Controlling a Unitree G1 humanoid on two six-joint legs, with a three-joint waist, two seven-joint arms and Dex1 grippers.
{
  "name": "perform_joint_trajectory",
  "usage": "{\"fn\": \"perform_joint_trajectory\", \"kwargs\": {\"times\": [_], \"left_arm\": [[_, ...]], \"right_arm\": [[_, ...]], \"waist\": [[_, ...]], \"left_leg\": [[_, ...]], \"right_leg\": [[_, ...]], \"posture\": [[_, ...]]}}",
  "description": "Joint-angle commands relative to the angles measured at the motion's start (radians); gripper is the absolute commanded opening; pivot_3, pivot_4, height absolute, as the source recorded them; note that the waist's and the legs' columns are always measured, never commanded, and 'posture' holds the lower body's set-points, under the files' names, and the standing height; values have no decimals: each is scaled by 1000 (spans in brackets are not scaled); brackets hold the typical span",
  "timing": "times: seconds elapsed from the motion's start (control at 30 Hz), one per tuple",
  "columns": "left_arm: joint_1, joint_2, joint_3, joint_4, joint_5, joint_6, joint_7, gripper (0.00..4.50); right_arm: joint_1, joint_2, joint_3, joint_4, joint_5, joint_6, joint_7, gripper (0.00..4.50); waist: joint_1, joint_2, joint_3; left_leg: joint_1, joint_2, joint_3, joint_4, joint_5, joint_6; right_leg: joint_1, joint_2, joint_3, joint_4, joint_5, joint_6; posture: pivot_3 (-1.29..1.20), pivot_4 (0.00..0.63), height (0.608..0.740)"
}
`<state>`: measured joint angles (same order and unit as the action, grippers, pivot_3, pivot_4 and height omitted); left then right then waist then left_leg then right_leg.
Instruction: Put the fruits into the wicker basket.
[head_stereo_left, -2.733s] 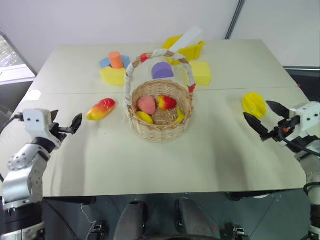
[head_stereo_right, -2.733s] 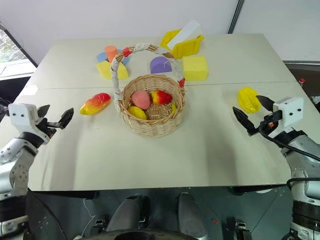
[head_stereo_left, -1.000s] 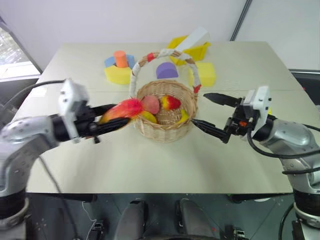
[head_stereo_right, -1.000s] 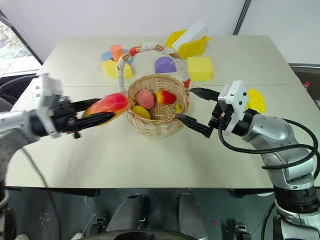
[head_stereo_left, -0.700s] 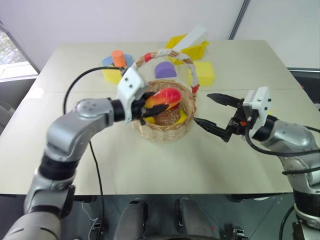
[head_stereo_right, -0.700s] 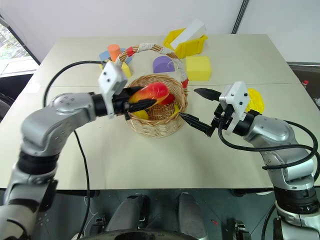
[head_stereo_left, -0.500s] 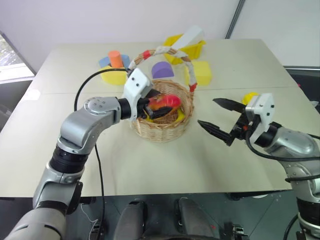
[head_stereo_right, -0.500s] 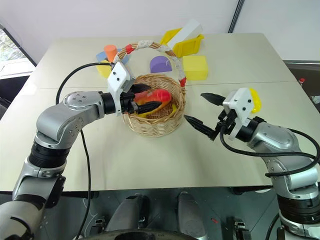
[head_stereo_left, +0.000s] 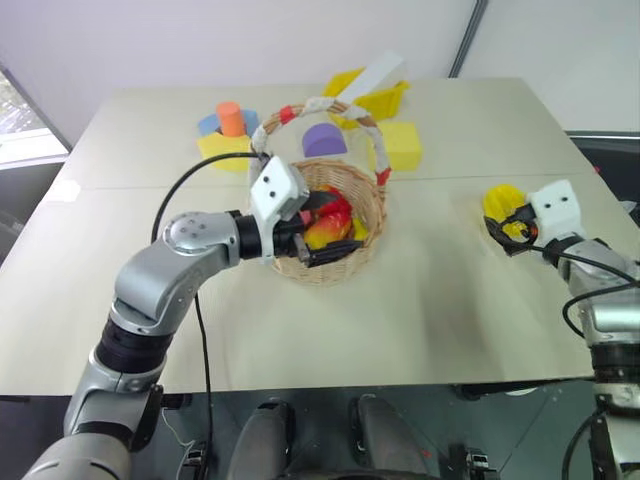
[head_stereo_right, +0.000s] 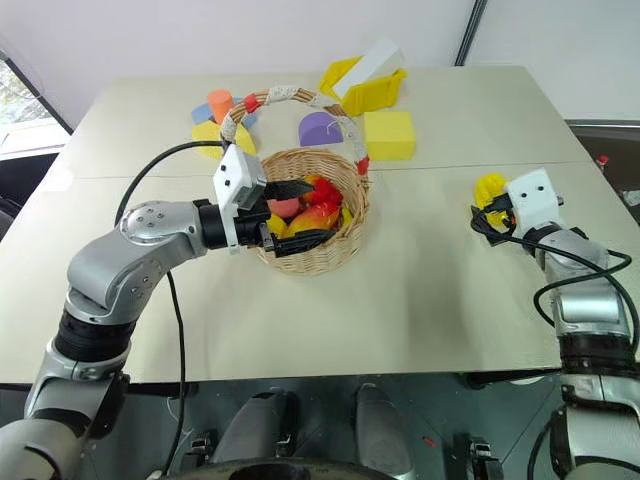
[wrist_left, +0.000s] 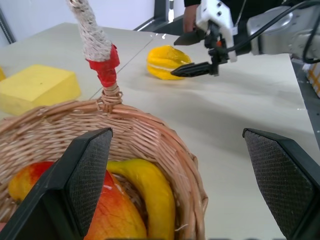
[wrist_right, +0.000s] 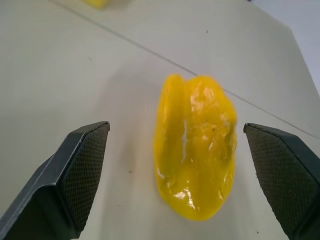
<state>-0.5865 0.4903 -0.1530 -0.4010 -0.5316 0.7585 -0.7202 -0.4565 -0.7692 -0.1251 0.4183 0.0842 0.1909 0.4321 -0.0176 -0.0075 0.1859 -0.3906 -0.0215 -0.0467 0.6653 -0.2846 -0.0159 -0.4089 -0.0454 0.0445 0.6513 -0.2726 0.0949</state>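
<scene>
Mango (head_stereo_left: 322, 228) sits in basket (head_stereo_left: 362, 250) — half hidden by left fingers (head_stereo_left: 333, 252).

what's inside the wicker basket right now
Inside the wicker basket lie the red-to-yellow mango-like fruit, a yellow banana and a pink fruit. The open left gripper over the rim covers part of the pile, so anything beneath is hidden.

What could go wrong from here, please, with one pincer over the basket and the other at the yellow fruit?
The right pincer stands open around the ridged yellow fruit, which lies loose on the table; closing off-centre might squirt it away. The left pincer is open over the wicker basket, near the handle; pulling back carelessly could snag it and tip the basket.
</scene>
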Motion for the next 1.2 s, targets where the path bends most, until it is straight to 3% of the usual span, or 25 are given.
{"fn": "perform_joint_trajectory", "kwargs": {"times": [0.03,0.23,0.33,0.43,0.47,0.57,0.67,0.77,0.9,1.03,1.2], "left_arm": [[7,-8,1,-57,-5,-6,10,4462],[17,-19,-5,-69,-3,-1,25,4462],[13,-20,-5,-65,-3,-2,28,4500],[7,-18,-5,-57,-3,-7,24,4500],[5,-18,-4,-55,-3,-8,22,4500],[7,-4,14,-47,-2,-26,8,4500],[39,18,85,-47,-28,-56,-14,4500],[100,66,199,-53,-99,-62,-61,4500],[201,141,337,-56,-189,-71,-141,4500],[299,213,405,-30,-208,-89,-208,4500],[339,232,439,-23,-232,-97,-220,4500]], "right_arm": [[-76,-5,-3,116,-40,-77,-16,4500],[-156,26,-1,277,-49,-113,2,4500],[-165,33,-1,303,-54,-122,11,3640],[-165,34,-5,303,-60,-128,4,2243],[-163,33,-6,298,-63,-131,1,2037],[-121,8,-11,195,-70,-144,17,2020],[-17,-37,-46,-38,-20,-124,103,2020],[150,-89,-117,-381,137,-58,273,2020],[282,-136,-181,-774,421,169,402,2020],[163,-84,-70,-968,562,330,338,2020],[-55,48,211,-925,375,393,225,2020]], "waist": [[-1,0,0],[0,0,0],[0,0,0],[0,0,0],[0,0,0],[0,0,0],[2,1,0],[3,2,0],[-2,2,0],[-1,2,0],[6,1,0]], "left_leg": [[0,0,0,0,0,0],[0,0,0,0,0,0],[0,0,0,0,0,0],[0,0,0,0,0,0],[0,0,0,0,0,0],[0,0,0,0,0,0],[0,0,0,0,0,0],[0,1,-1,0,0,0],[0,2,-1,0,0,1],[4,3,-2,0,0,1],[3,2,-4,1,0,0]], "right_leg": [[0,0,0,0,0,0],[0,0,0,0,0,0],[0,0,0,0,0,0],[0,0,0,0,0,0],[0,0,0,0,0,0],[0,0,0,0,0,0],[0,0,0,0,0,0],[-1,1,0,0,0,0],[0,0,0,0,0,0],[4,0,0,0,0,0],[4,-1,-1,0,0,-1]], "posture": [[0,150,740],[0,150,740],[0,150,740],[0,150,740],[0,150,740],[0,150,740],[0,150,740],[0,150,740],[0,150,740],[0,150,740],[0,150,740]]}}
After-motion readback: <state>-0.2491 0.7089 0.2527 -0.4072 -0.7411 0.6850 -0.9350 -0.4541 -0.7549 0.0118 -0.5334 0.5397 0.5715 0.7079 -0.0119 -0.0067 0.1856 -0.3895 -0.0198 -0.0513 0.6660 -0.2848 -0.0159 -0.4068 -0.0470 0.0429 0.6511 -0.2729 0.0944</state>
